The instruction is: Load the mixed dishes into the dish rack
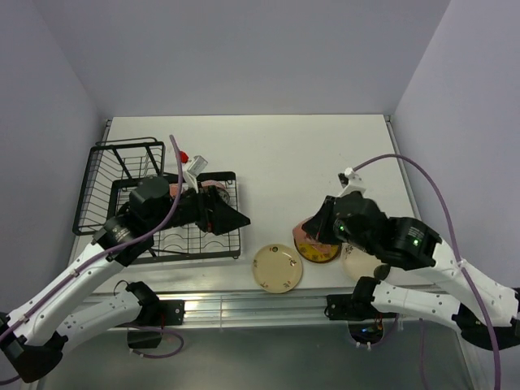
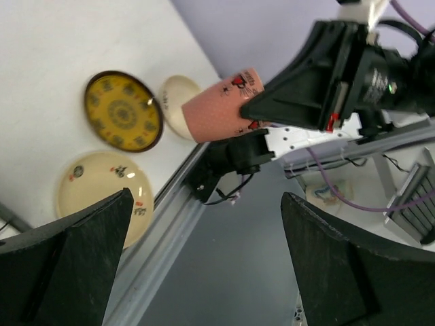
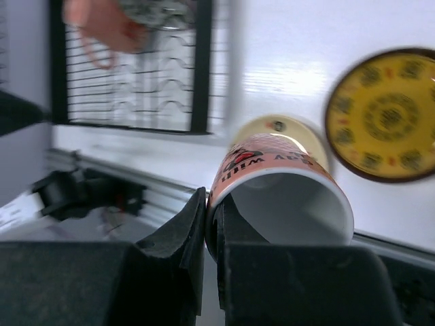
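Right now the coming move turns on one relation. The pinkish-orange ceramic mug with red print and a white inside [image 3: 279, 183] hangs above the near right part of the table. The large black wire dish rack [image 1: 89, 187] lies off to its left, filling the left side of the table from the near edge towards the far corner.

My right gripper [image 3: 206, 204] has its jaws pressed together on the mug's thin wall at the rim, one finger inside and one outside. The mug's long axis is clearly tilted, base slanting down. I judge its base points left, roughly at the rack, and its mouth faces back at the wrist.

It is a smooth glazed cylinder held by the lip alone, so I would expect it to pivot if I swing fast.

Below it, along the near edge, sits a round cream plate with small floral marks [image 1: 277, 268]. A second cream plate [image 1: 357, 264] is half hidden under my right arm. Just beyond is a glossy mustard-yellow patterned plate with a dark rim [image 2: 123, 111], flat on the table.

My left gripper [image 2: 207, 204] is spread wide and holds nothing. It hovers over the rack's right end and is the arm nearer the rack, so it stands in the mug's path.

Farther in, a second pinkish-orange mug [image 1: 213, 185] already rests in the rack's slotted section. The wrist view there is too blurred to tell what lies beside it.
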